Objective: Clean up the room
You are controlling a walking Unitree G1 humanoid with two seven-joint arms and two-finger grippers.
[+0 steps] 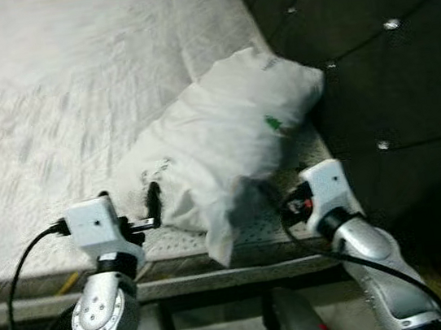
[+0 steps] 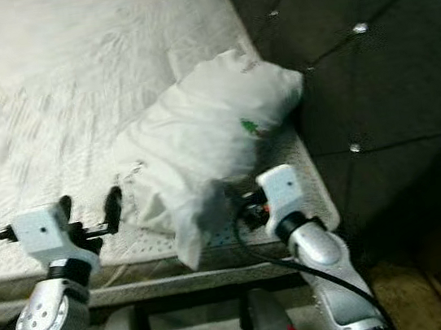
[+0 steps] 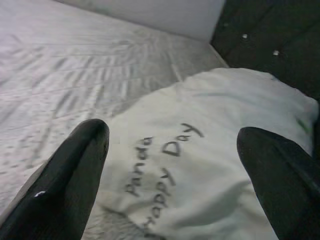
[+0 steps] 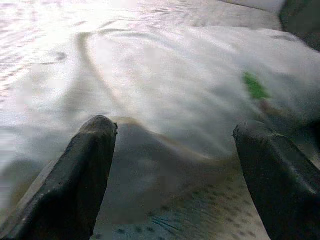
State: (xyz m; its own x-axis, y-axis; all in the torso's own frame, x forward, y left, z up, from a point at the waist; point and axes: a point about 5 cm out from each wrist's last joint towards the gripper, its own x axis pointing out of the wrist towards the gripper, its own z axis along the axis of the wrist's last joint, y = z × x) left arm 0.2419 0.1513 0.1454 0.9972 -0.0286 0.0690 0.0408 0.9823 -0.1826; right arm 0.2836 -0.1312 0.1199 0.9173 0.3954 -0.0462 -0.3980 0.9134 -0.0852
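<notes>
Two pincers reach out over the near edge of the bed. At about 7 o'clock in the head view, the left pincer [image 3: 170,175] has its black fingers spread wide with nothing between them. It points at the pillow's near end, where the words "Panda Happy Day" are printed. At about 5 o'clock, the right pincer [image 4: 175,170] is wide open too. It holds nothing, and its tips are tucked just beside the pillow's droopy corner.

The white pillow [image 1: 224,132] lies on the bed [image 1: 49,115], close to the dark headboard [image 1: 388,68] at 2 o'clock. Its long side runs from 7 o'clock up to 1 o'clock. One corner hangs over the bed's edge.

I think the tidying has hardly begun here. The pillow is crooked and not grabbed yet. It needs picking up and setting straight.
</notes>
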